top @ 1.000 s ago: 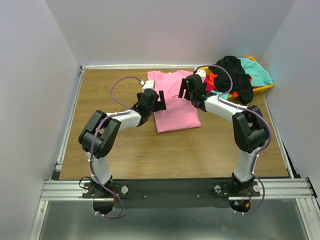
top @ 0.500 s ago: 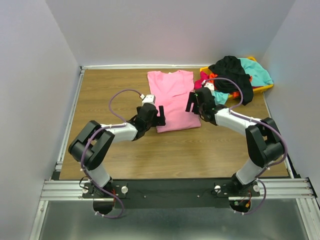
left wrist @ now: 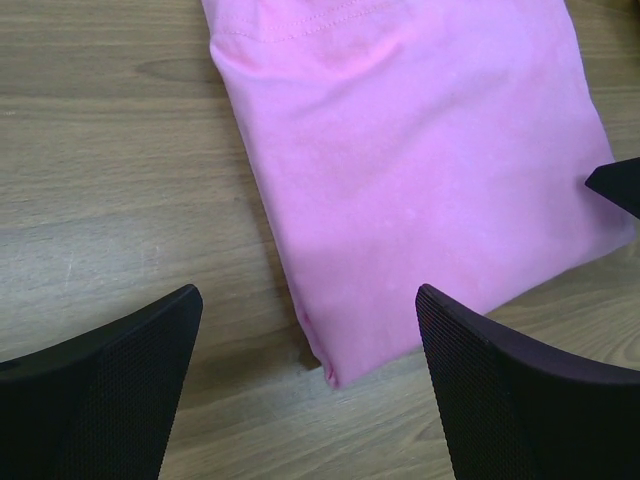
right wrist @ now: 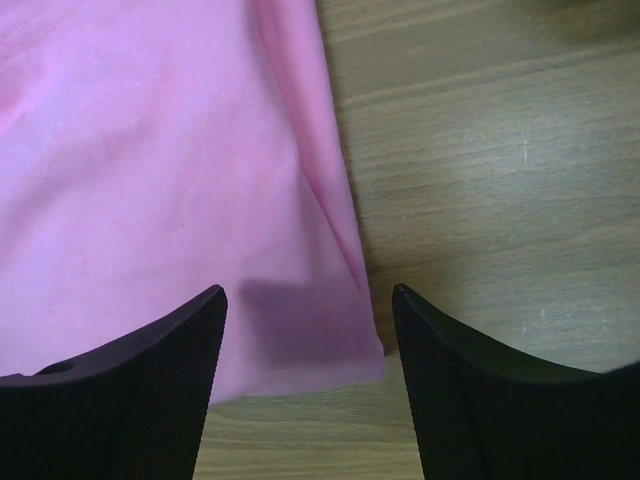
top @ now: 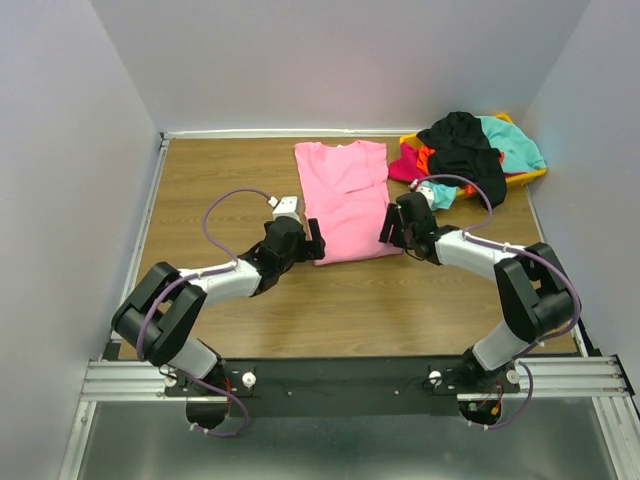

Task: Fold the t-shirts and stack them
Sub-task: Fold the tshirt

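A bright pink t-shirt [top: 345, 200] lies flat on the table, its sides folded in to a long rectangle, collar at the far end. My left gripper [top: 314, 244] is open and empty over the shirt's near left corner [left wrist: 330, 370]. My right gripper [top: 386, 226] is open and empty over the near right corner [right wrist: 365, 350]. Black [top: 465, 150], teal [top: 515, 140], orange-red [top: 428, 160] and magenta [top: 402, 168] shirts are heaped in and over the yellow bin [top: 530, 178] at the far right.
The wooden table [top: 330, 310] has a metal rail along its left edge [top: 140, 240] and white walls on three sides. The yellow bin stands against the right wall.
Both grippers have moved toward the near end of the pink shirt, from beside its middle to its two near corners. The shirt lies as before.
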`<state>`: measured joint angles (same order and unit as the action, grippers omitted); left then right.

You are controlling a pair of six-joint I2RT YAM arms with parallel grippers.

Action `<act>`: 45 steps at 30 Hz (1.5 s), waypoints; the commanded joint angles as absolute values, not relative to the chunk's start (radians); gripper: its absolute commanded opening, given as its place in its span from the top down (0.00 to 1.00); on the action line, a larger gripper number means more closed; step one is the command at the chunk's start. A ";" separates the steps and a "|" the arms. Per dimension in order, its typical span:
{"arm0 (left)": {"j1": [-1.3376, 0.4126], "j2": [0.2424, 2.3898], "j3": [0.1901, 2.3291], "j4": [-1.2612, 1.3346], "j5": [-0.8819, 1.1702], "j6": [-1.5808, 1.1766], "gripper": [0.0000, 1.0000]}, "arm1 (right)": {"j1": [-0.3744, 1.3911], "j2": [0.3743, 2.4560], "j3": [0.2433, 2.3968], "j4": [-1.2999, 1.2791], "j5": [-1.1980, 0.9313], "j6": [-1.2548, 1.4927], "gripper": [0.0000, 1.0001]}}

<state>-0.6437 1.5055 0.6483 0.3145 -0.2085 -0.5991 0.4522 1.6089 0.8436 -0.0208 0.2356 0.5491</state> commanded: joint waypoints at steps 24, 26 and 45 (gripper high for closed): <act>-0.695 1.485 0.580 0.357 -0.264 -0.658 0.08 | 0.449 1.583 0.719 -0.012 0.213 0.600 0.74; -0.696 1.497 0.584 0.353 -0.276 -0.664 0.11 | 0.449 1.582 0.716 -0.012 0.212 0.600 0.80; -0.752 1.632 0.672 0.299 -0.327 -0.695 0.51 | 0.449 1.583 0.713 -0.008 0.192 0.586 0.85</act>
<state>-0.7403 1.6142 0.6498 0.3214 -0.2840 -0.6830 0.4515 1.5913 0.7372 0.0128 0.2123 0.5976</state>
